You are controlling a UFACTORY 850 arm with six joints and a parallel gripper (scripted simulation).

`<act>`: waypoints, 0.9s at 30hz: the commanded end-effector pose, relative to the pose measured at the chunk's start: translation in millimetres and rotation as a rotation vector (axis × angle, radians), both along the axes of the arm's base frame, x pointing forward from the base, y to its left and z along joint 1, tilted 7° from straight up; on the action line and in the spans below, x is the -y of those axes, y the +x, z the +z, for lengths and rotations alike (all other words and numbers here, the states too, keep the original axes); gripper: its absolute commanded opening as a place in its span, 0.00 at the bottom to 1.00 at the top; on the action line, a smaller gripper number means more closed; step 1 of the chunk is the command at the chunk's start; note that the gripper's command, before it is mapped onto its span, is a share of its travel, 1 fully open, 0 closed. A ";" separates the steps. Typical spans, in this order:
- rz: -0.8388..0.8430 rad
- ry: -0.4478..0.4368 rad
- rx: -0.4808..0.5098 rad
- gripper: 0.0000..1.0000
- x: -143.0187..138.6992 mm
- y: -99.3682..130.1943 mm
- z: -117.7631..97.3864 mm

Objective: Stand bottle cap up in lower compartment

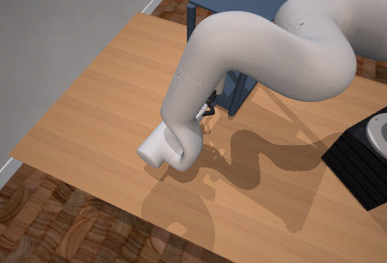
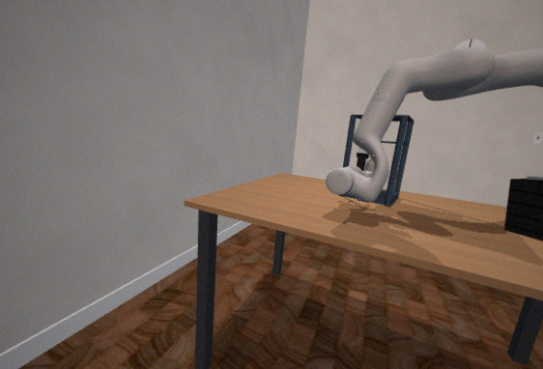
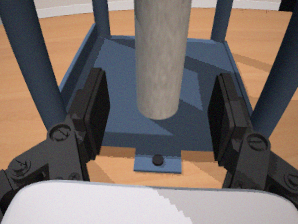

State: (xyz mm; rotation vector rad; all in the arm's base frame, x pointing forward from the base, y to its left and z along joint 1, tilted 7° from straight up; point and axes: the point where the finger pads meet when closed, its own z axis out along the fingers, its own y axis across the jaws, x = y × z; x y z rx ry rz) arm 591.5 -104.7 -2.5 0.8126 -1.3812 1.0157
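The grey bottle (image 3: 162,36) stands upright on the blue floor of the shelving unit's (image 3: 116,76) (image 1: 237,93) (image 2: 403,145) lower compartment, between the front posts, in the wrist view. My gripper (image 3: 159,89) (image 1: 210,108) is open, low at the unit's front. Its black fingers stand short of the bottle, which is beyond their tips, and touch nothing. In the top and exterior views my arm hides the bottle.
The wooden table (image 1: 87,103) (image 2: 276,198) carries the unit at its far edge. My arm's black base block (image 1: 355,172) (image 2: 537,208) sits at the right. The unit's blue posts (image 3: 27,50) flank the gripper on both sides.
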 end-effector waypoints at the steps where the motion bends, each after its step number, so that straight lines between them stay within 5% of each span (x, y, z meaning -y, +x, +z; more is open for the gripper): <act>1: -0.001 0.000 0.002 0.69 -4.8 2.8 0.6; 27: -0.001 0.000 0.002 0.69 -28.8 12.9 -0.9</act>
